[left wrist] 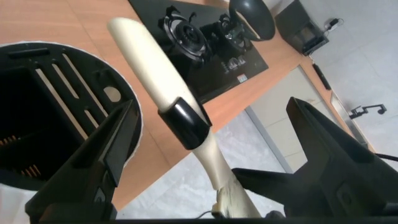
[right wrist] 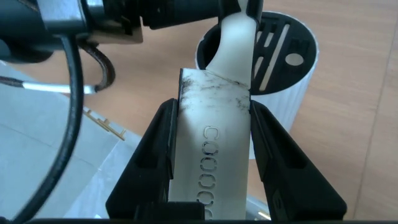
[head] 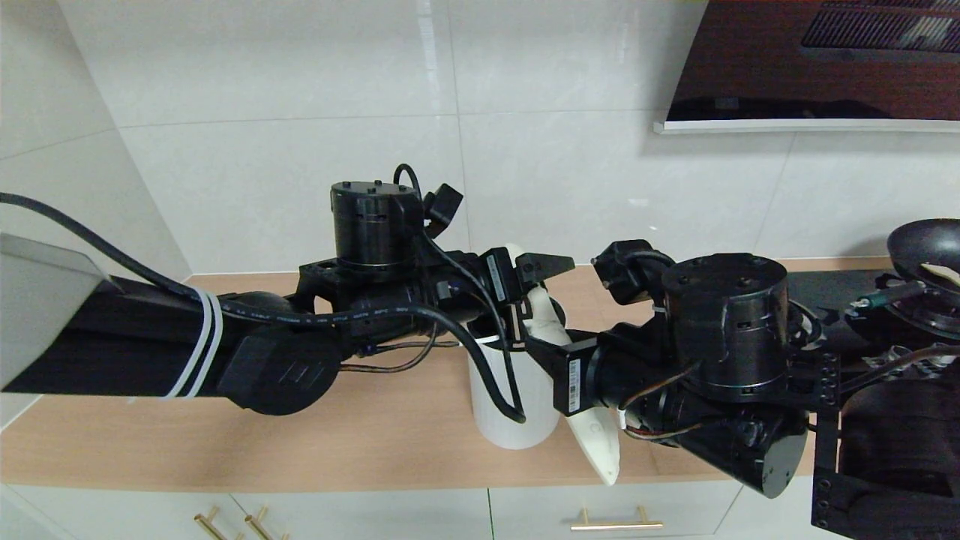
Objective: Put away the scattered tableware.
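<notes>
Right gripper (right wrist: 211, 115) clamped on white knife (left wrist: 144, 59); left gripper (left wrist: 212, 112) wide open astride it, above white holder (head: 517, 409).

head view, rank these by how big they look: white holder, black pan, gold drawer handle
1. white holder, largest even though partly hidden
2. black pan, cut off at the picture's edge and farther away, so its true size is unsure
3. gold drawer handle, smallest

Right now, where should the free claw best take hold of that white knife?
By the thick rounded handle, closing on it from both sides. It juts free between the open left claw, while the right claw clamps the flat blade.
</notes>
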Available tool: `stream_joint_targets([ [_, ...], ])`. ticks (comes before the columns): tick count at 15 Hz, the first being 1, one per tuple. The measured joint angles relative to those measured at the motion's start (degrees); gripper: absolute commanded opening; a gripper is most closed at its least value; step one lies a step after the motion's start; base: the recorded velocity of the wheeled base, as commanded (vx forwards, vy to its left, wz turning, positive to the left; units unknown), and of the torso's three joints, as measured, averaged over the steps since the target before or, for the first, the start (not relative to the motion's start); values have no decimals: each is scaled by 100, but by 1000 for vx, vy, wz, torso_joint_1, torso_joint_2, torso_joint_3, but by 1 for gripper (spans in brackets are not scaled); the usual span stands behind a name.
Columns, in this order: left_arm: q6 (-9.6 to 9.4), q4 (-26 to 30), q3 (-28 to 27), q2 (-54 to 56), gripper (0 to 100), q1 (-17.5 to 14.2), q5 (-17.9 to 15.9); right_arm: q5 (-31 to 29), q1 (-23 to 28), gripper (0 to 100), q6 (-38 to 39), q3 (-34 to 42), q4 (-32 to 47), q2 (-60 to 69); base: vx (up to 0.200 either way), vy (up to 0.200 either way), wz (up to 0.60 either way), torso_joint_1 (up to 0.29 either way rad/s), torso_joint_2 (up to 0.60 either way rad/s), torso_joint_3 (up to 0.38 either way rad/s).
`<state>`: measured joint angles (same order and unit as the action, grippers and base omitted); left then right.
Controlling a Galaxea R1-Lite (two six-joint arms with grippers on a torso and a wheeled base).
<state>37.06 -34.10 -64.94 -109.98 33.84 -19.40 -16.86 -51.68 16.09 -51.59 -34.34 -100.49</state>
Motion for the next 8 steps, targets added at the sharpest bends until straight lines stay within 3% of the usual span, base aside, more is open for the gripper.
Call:
stream_joint_targets([
  [4,176,-137,0,-38,100,26,-12,0,-67,0,35,9,-124,-1,0,0,0,0,0,0],
  [8,194,-143,0,-49,100,52,-11,0,-83,0,35,20,-129,-6,0,0,0,0,0,0],
])
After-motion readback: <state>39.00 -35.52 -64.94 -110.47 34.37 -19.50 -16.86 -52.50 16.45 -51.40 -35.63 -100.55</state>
